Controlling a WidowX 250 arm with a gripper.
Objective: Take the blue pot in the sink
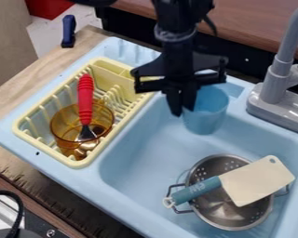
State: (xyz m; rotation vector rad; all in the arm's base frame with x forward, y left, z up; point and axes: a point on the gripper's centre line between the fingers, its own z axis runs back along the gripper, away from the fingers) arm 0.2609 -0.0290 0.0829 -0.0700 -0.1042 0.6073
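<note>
"One blue cup (208, 115) is what it's after, I take it? The order said pot."

"That's the one, up in the corner of the sink (132, 162) by the grey faucet (277, 76). Looks close to upright to me."

"And which way does it lie from the gripper (183, 110)?"

"Toward the faucet. See how the gripper hangs over the other side of the cup, the wall nearest the yellow dish rack (118, 129)? Most of the cup is off to one side, not squarely under it."

"Has it got hold of the rim, then?"

"Can't tell from where I'm standing — it could be clenched on that wall or simply overlapping it in our line of sight."

"So what would you want next?"

"A firm pinch on that near wall, then straight up. Held by one side only, I'd expect the cup to swing or tip toward the faucet."

"At least the steel colander (232, 218) and the teal-handled spatula (257, 179) across it are well apart, down the other end."
</note>
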